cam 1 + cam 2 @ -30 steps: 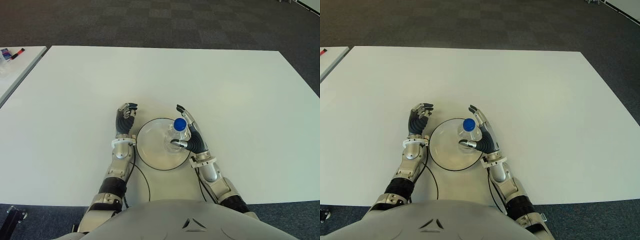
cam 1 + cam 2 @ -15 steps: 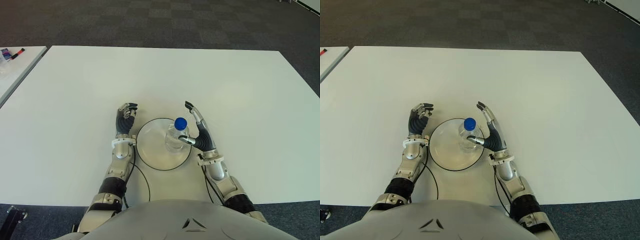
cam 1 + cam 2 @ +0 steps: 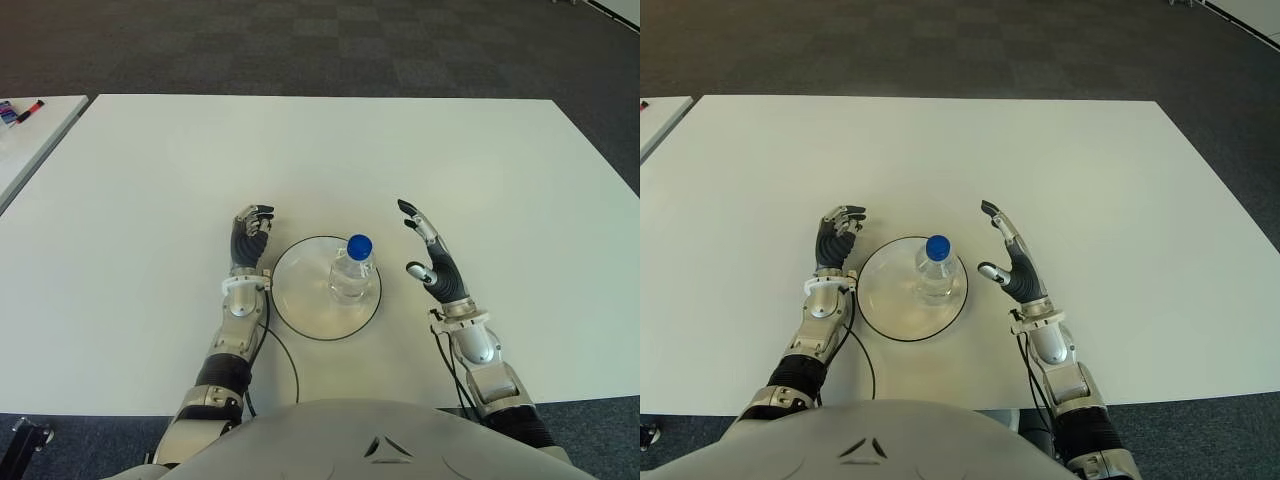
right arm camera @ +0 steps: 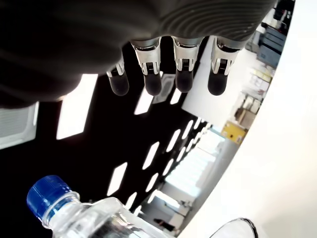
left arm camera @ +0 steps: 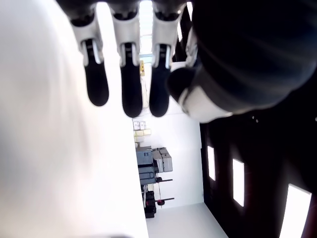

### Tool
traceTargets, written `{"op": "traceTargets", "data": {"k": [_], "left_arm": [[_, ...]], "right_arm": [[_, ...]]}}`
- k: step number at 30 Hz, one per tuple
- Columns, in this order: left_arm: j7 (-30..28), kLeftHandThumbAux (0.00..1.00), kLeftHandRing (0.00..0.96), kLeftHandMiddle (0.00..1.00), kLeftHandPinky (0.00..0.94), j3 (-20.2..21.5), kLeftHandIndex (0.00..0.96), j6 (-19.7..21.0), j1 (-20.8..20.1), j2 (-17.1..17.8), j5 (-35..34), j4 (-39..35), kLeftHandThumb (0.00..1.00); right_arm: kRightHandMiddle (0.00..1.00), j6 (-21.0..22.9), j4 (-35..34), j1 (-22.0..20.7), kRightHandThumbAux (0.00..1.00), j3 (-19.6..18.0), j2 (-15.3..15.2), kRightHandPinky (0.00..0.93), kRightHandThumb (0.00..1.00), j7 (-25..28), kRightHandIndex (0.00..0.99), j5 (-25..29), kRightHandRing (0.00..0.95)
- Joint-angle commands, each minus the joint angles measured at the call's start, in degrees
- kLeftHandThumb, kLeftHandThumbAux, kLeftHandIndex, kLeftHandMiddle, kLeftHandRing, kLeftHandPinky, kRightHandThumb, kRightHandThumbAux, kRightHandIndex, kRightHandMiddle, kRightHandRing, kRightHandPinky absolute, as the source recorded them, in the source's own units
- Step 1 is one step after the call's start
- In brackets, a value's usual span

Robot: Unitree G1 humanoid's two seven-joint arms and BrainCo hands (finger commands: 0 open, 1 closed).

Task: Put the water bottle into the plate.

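My right hand [image 3: 436, 268] moved away from the clear plastic water bottle with the blue cap [image 3: 352, 270]: a second ago my spread fingers [image 4: 183, 67] were beside it, now they're clear of it and holding nothing. The hand moved off to my right, from the rim of the round white plate [image 3: 296, 305] to a spot well clear of it, over bare white table [image 3: 520, 210]. Bottle now stands free.

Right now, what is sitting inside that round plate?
A water bottle with a blue cap stands upright in the plate, toward its right side. Its base hides that bit of plate.
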Motion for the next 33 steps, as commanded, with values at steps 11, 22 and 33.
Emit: {"op": "traceTargets", "data": {"k": [11, 22, 33], "left_arm": [[0.5, 0.711, 0.363, 0.356, 0.375, 0.0, 0.41, 0.1, 0.1, 0.1, 0.1, 0.7, 0.718], [0.4, 0.711, 0.364, 0.357, 0.372, 0.0, 0.411, -0.1, 0.2, 0.2, 0.2, 0.6, 0.718], [0.4, 0.711, 0.359, 0.348, 0.388, 0.1, 0.411, -0.8, 0.2, 0.3, 0.1, 1.0, 0.716]], "right_arm": [[0.0, -3.8, 4.2, -0.8, 0.169, -2.2, 4.5, 0.0, 0.328, -4.6, 0.0, -3.8, 0.0], [0.0, -7.8, 9.1, -2.9, 0.23, -3.4, 5.3, 0.0, 0.227, -6.6, 0.0, -4.3, 0.0], [0.0, -11.3, 14.7, -5.9, 0.347, -3.5, 7.1, 0.0, 0.139, -4.7, 0.0, 1.1, 0.0]]}}
